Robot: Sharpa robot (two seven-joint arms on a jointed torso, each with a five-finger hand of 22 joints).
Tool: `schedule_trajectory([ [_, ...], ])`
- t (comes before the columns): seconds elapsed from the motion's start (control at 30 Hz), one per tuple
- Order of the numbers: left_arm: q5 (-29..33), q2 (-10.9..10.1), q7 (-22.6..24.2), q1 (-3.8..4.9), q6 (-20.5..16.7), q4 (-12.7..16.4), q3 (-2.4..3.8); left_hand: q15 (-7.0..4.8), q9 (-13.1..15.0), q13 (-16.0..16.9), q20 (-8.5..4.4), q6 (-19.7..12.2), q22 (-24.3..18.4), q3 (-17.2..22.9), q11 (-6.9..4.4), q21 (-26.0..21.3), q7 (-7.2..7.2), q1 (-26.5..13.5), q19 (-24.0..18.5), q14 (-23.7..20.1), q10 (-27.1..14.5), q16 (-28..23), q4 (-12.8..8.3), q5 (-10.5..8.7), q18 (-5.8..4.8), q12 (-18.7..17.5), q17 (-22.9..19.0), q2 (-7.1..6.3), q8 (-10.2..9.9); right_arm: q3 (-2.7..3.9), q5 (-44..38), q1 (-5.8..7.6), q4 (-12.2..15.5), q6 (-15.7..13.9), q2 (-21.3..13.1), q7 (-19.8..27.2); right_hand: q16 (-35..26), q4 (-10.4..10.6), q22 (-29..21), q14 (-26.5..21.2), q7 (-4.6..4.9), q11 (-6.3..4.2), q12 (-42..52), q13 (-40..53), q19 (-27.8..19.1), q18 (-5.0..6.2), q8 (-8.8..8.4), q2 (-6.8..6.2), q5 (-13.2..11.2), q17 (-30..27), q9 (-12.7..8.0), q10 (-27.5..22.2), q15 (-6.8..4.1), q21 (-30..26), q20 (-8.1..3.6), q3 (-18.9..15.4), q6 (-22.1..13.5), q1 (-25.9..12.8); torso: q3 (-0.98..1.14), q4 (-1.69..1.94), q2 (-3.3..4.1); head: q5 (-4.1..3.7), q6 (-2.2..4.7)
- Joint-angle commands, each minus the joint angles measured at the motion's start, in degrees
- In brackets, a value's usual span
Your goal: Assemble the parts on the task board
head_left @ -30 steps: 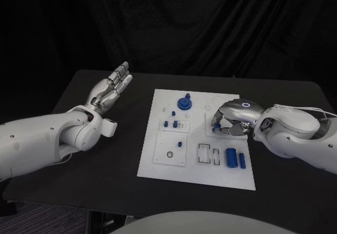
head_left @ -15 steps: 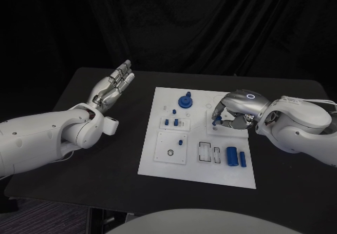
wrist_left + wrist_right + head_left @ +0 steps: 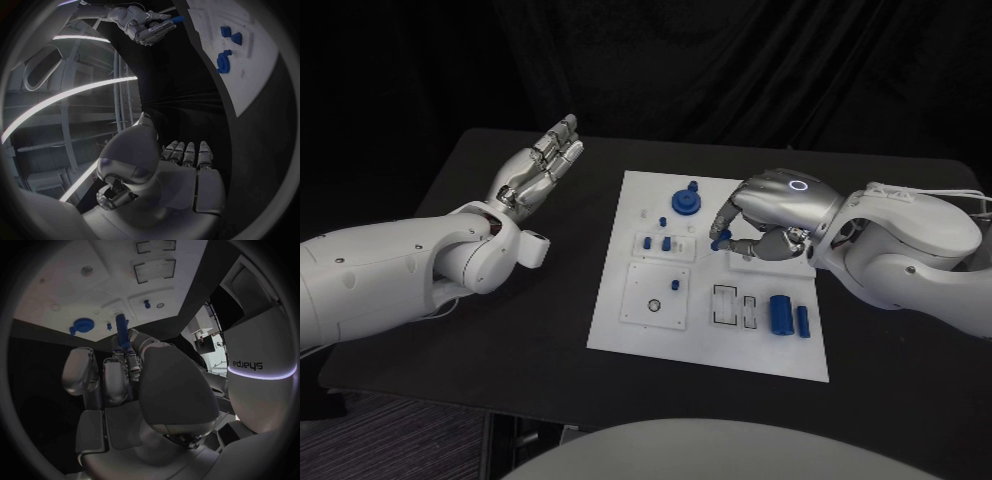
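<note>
One blue peg (image 3: pixel 721 238) is pinched by the right hand (image 3: pixel 769 215) above the board (image 3: pixel 708 345); left hand (image 3: pixel 538 170), fingers straight, holds nothing beyond its left edge.

Mirrored "sharpa" lettering on the white arm (image 3: pixel 262 347) above its glowing ring.

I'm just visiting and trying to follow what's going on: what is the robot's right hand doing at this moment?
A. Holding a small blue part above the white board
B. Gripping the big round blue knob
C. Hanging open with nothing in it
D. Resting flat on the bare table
A: the right hand pinches a small blue part in its fingers over the task board, while the round blue piece stands apart, untouched.
</note>
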Motion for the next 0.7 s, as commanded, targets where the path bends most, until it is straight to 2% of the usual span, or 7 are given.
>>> schedule_trajectory([
  [0.03,0.2,0.1,6.8,-0.06,1.0,0.2,0.05,0.47,0.0,-0.1,0.47,0.0,0.1,0.3,0.42,-0.1,0.4,0.6,-0.1,0.1,0.1,-0.2,-0.1,0.3,0.22,-0.4,-0.1,-0.08,-0.2,0.01,-1.9,0.1,0.7,1.4,1.4,0.8,-0.5,-0.3,8.5,1.2,0.11,-2.49,-0.3,0.1,0.0,-0.49,-0.4,-0.13,0.0,0.0,0.1,3.0,-0.29,-0.4,-0.48,0.1,-0.4,0.2,-0.01,0.02,0.0,0.61,-0.53],
  [0.3,0.2,0.5,6.4,-0.06,1.4,0.1,0.05,0.91,0.1,-0.1,0.6,0.2,0.1,0.4,0.91,-0.1,0.96,0.7,0.0,0.1,0.1,-0.2,-0.1,0.32,-0.09,-0.4,-0.1,0.03,-0.1,0.01,-4.2,-0.42,-0.4,3.3,6.4,1.9,-0.4,-0.5,8.6,1.2,0.21,-2.42,-0.5,0.1,0.0,-0.53,-0.66,-0.12,0.0,0.1,0.1,2.9,-0.23,-0.3,-0.46,0.2,-0.8,0.3,-0.01,0.03,0.0,2.2,-0.53],
  [0.47,0.2,0.7,6.2,-0.06,1.5,0.1,0.05,1.23,0.1,-0.1,0.68,0.3,0.1,0.4,1.32,-0.1,1.38,0.8,0.0,0.1,0.1,-0.2,-0.1,0.34,-0.33,-0.4,-0.1,0.08,-0.1,0.01,-4.9,-1.93,-1.7,3.9,9.5,2.8,-0.4,-0.6,8.5,1.3,0.25,-2.39,-0.6,0.1,0.0,-0.51,-0.77,-0.08,0.0,0.1,0.1,2.9,-0.21,-0.5,-0.44,0.3,-0.9,0.3,-0.01,0.01,-0.01,2.83,-0.53],
  [0.7,0.2,0.9,6.1,-0.06,1.6,0.0,0.05,1.33,0.1,-0.1,0.69,0.4,0.1,0.4,1.45,-0.1,1.56,0.8,0.0,0.1,0.1,-0.2,-0.1,0.41,-0.42,-0.4,-0.1,0.12,-0.1,0.02,-5.6,-4.89,-4.4,5.1,13.6,3.9,-0.4,-0.7,8.5,1.3,0.28,-2.38,-0.6,0.2,0.0,-0.5,-0.82,-0.01,0.0,0.1,0.2,2.9,-0.2,-0.5,-0.44,0.4,-0.9,0.4,-0.02,0.01,0.0,3.35,-0.53],
])
